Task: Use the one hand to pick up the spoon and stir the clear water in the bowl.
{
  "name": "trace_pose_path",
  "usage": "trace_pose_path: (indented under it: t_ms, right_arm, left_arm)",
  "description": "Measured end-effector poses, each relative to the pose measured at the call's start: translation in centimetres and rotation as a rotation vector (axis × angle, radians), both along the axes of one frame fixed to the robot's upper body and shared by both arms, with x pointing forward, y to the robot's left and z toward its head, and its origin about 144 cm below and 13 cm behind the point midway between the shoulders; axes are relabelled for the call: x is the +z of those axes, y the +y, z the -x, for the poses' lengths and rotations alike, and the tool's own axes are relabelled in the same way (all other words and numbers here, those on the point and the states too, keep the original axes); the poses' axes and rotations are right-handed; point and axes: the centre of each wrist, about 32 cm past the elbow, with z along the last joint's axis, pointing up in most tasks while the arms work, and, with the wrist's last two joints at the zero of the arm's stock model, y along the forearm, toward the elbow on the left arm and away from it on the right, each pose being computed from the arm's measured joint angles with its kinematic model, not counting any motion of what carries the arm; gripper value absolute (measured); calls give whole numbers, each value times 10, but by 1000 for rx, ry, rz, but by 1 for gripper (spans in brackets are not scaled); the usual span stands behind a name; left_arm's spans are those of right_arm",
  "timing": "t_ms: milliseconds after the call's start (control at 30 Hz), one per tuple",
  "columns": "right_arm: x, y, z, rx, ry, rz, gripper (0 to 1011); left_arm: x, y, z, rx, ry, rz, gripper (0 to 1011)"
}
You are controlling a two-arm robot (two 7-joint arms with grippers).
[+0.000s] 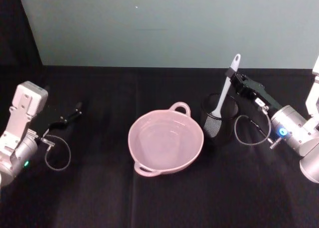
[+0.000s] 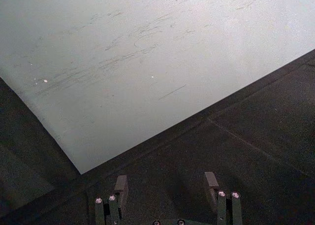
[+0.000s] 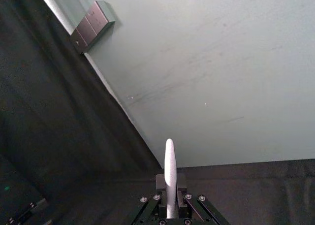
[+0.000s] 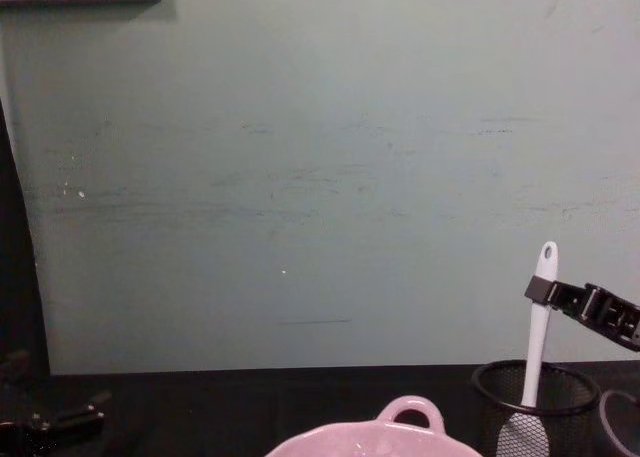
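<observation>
Nearest us, the pink bowl [image 1: 165, 141] sits mid-tabletop [image 1: 99, 198] with clear water in it, nothing dipped in now. Just beside it on the right stands the mesh cup [image 1: 218, 119], and the spoon [image 1: 225, 86] is upright in there, head down at the bottom, handle poking out the top. The right gripper [image 1: 230, 76] is clamped on that handle near its tip, fingers closed either side of the white stem in the right wrist view.

Risk from here, as I read it: the spoon head is deep in the cup, so a release that drifts sideways could hook the rim and tip the cup toward the bowl. The grasp is high on a slim handle too, so the spoon could swing or slip between the fingers as they open. It wants letting go, with the spoon left in the cup.

Over on the far left, the left gripper [image 1: 75, 112] is parked, fingers spread, holding nothing.
</observation>
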Motion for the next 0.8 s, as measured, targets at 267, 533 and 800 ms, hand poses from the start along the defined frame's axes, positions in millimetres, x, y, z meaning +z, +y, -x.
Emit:
trace_pose_path:
  t_ms: [267,533,800]
  right_arm:
    - [-2,-1,-2,12,14,-7,116]
    - [-2,-1,-1,8,12,-7,230]
    - [-1,0,-1,7,9,-6,487]
  left_arm:
    - [0,0,0,0,0,0,1011]
    - [0,0,0,0,0,0,1011]
    - [0,0,0,0,0,0,1011]
